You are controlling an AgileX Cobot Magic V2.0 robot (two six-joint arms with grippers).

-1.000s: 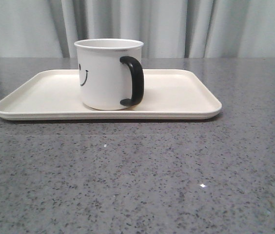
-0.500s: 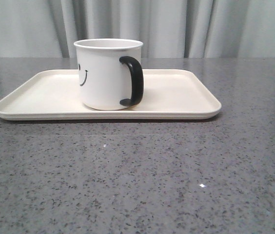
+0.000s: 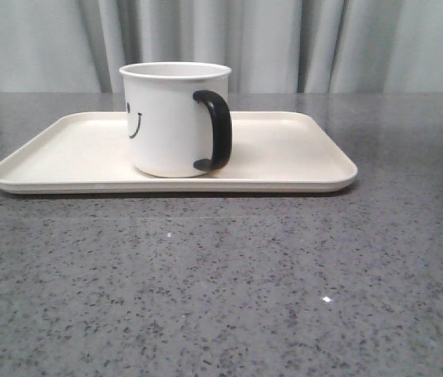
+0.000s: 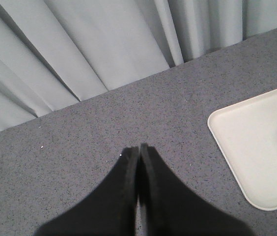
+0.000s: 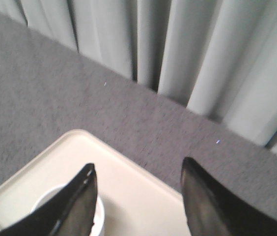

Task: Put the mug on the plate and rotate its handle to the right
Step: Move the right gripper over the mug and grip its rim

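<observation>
Mug point(image 3: 170, 118) on plate point(image 3: 300, 153) (handle point(image 3: 215, 129) rightward)

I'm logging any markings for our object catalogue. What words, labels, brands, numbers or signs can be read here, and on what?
No readable text, brand or number in any view.
Only sign: a black smiley face, partly visible, printed on the side of the mug.
The plate is unmarked.

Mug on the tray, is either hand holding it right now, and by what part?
Nothing is held. The mug stands free on the plate; the left hand is shut on nothing, and the right hand is open above the mug.
</observation>
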